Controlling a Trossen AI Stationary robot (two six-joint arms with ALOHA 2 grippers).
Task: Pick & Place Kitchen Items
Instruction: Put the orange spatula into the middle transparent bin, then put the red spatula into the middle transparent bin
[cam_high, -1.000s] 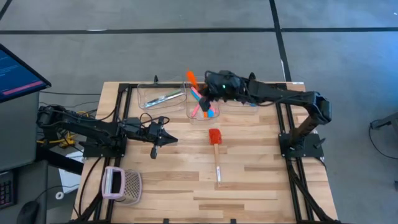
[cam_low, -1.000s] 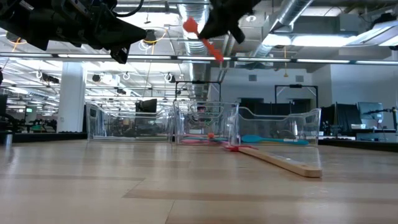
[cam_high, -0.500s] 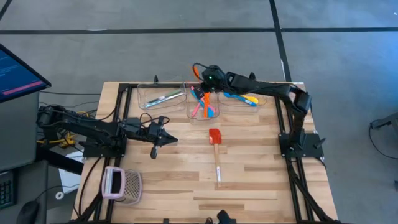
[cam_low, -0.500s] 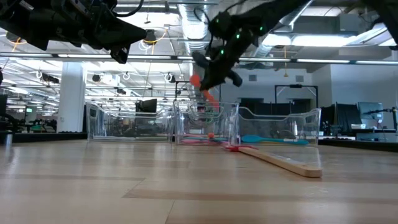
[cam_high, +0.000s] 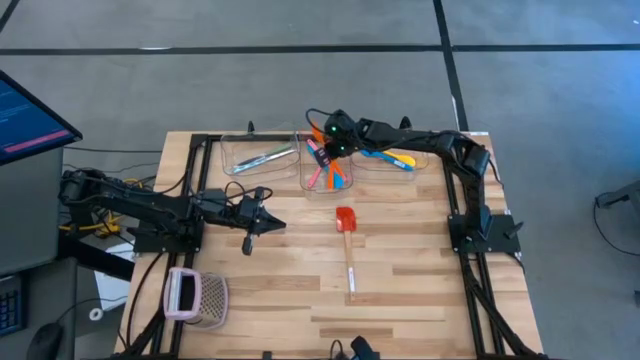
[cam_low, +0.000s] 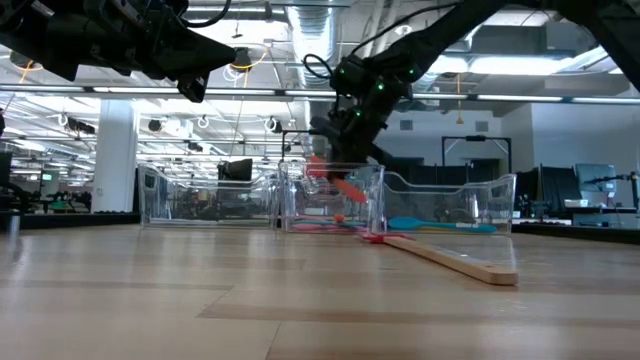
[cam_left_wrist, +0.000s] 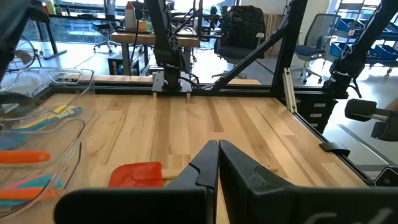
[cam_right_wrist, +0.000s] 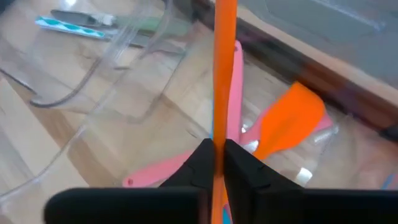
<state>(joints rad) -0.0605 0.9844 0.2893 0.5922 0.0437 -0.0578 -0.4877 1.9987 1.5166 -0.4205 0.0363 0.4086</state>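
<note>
My right gripper (cam_high: 328, 142) hangs over the middle clear bin (cam_high: 312, 182), shut on an orange spoon (cam_right_wrist: 222, 74). In that bin lie pink (cam_right_wrist: 155, 171), blue and orange (cam_right_wrist: 291, 123) spoons. The left bin (cam_high: 228, 152) holds teal-handled cutlery (cam_high: 262, 156); the right bin (cam_high: 420, 168) holds yellow and blue spoons (cam_high: 392, 157). A red-headed wooden-handled spatula (cam_high: 347, 240) lies flat mid-table. My left gripper (cam_high: 278, 224) waits shut at the left, level and above the table, touching nothing. My right gripper pinches the orange spoon's slim handle (cam_right_wrist: 217, 134) between its two fingers. The fingers slant down from the table's right side, and the handle runs on ahead of them. In the low view the spoon's lower end (cam_low: 348, 187) hangs tilted inside the bin's walls; whether it touches anything I cannot tell.
A pink-and-white mesh basket (cam_high: 196, 297) stands at the near left corner. Black frame rails (cam_high: 455, 200) run along both table sides. The three clear bins line the far edge. Bare wood lies around the spatula.
My right gripper has come down and a little toward the table's far edge with the orange spoon, tipping steeper. The spoon, held high above the bins a second ago, now reaches down into the middle bin.
</note>
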